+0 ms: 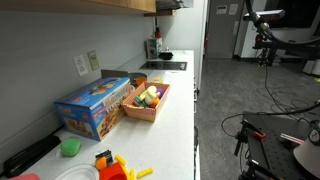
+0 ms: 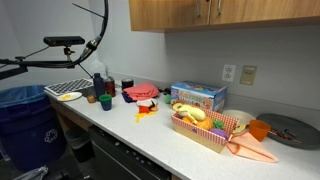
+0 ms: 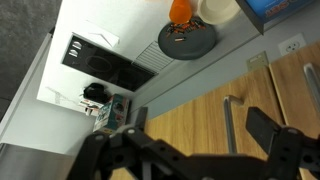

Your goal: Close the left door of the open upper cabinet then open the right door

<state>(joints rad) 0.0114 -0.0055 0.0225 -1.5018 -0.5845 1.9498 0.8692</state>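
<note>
closest in the wrist view, the gripper [image 3: 185,150] hangs with its two dark fingers spread wide and nothing between them. just beyond it lies the upper cabinet [image 3: 200,125], its light tan wood fronts flat and plain with an even grain. a slim metal bar handle [image 3: 229,122] stands upright near the gap between the fingers, and a second handle [image 3: 310,95] sits further off toward the edge of the view.

the doors are probably stiff, rigid panels that swing lightly on their hinges. the smooth faces give the gripper nothing to pinch, so closing likely calls for a flat push on the front near its free edge. opening likely means hooking or clamping the thin bar, which looks slick and easy to slip off.

farther away, the cabinet hangs on the wall well above the white counter [image 2: 150,135], as both exterior views show. its fronts look flush there, and i cannot tell whether either door stands ajar.
</note>
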